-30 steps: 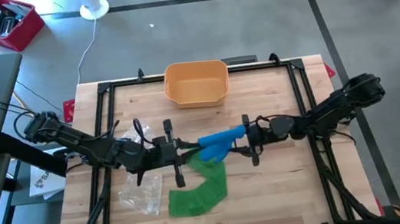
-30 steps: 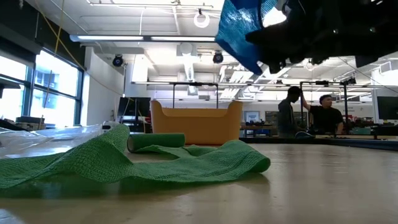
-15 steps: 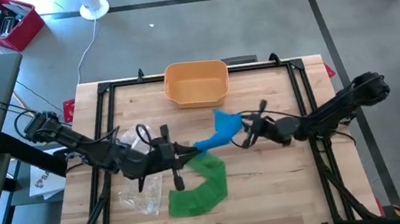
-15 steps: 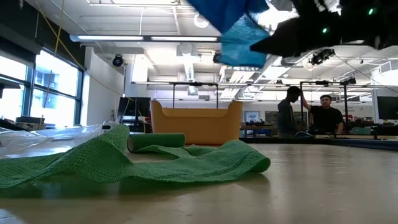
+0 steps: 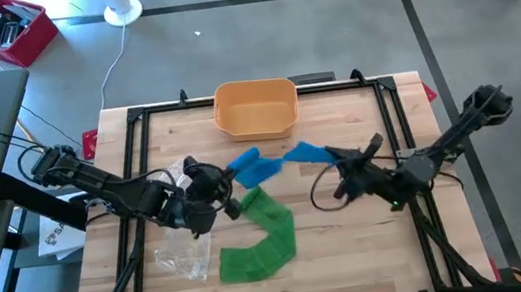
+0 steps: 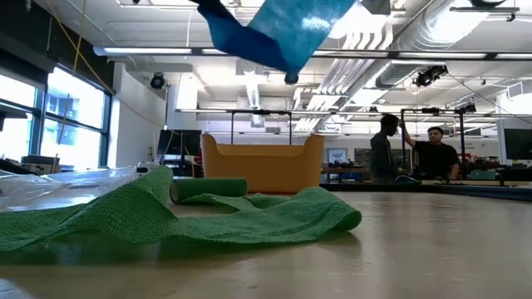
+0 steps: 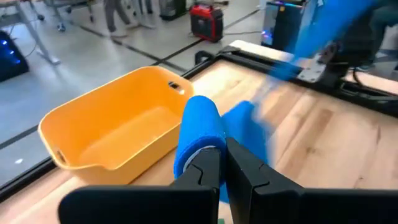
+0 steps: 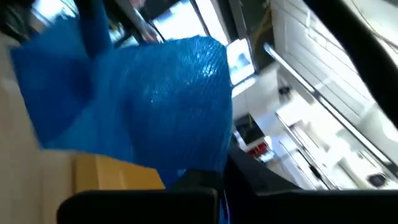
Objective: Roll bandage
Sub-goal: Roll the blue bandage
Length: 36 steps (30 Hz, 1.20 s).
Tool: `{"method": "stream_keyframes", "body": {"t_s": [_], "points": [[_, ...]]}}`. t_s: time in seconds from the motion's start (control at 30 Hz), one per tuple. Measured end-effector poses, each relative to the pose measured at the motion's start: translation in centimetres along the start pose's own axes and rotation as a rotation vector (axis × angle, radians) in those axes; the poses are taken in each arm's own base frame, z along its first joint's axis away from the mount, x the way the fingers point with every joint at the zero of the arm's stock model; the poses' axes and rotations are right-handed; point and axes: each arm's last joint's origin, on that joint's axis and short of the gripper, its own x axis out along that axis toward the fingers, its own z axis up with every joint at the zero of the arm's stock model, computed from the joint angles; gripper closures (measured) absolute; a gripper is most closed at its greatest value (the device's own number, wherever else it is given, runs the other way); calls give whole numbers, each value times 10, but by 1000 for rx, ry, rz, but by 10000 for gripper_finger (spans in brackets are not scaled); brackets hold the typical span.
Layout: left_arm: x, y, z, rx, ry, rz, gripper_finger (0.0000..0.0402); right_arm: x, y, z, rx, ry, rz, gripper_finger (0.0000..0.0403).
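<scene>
High view: the left end effector (image 5: 226,179) is clamped on the rolled end of a blue bandage (image 5: 261,164), left of the table's middle; the left wrist view shows its fingers (image 7: 208,171) pinching the blue roll's end. The right end effector (image 5: 331,160), right of centre, is closed on the bandage's loose tail, so the blue strip stretches between the two, raised off the table (image 5: 354,245). In the low view the blue cloth hangs at the top edge, clear of the surface. Just near of it a green bandage (image 5: 259,242) lies partly unrolled on the wood, curving toward the near left. Left of that sits a crumpled clear plastic wrapper (image 5: 183,251). An orange bin (image 5: 255,107) stands at the far middle edge. Two people (image 6: 411,154) show in the room beyond.
</scene>
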Motion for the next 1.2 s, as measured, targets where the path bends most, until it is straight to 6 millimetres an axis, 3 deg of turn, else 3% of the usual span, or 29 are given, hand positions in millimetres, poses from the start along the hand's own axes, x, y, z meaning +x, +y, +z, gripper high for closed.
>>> {"method": "stream_keyframes", "body": {"t_s": [0.23, 0.43, 0.6, 0.8, 1.0, 1.2], "points": [[12, 10, 3, 16, -11, 89, 401, -31, 6, 24, 129, -272, 204, 402], [33, 25, 10, 45, 9, 170, 401, -48, 29, 25, 339, -456, 640, 403], [51, 32, 24, 80, -5, 155, 401, -56, 51, 7, 446, -263, 990, 403], [79, 27, 30, 75, -169, -100, 401, -61, 77, -14, 368, -2, 1080, 403], [114, 31, -8, -23, -215, -223, 401, -58, 106, -23, 167, 42, 1007, 382], [144, 27, -53, -92, -118, -273, 401, -53, 117, -26, -20, 18, 893, 305]]}}
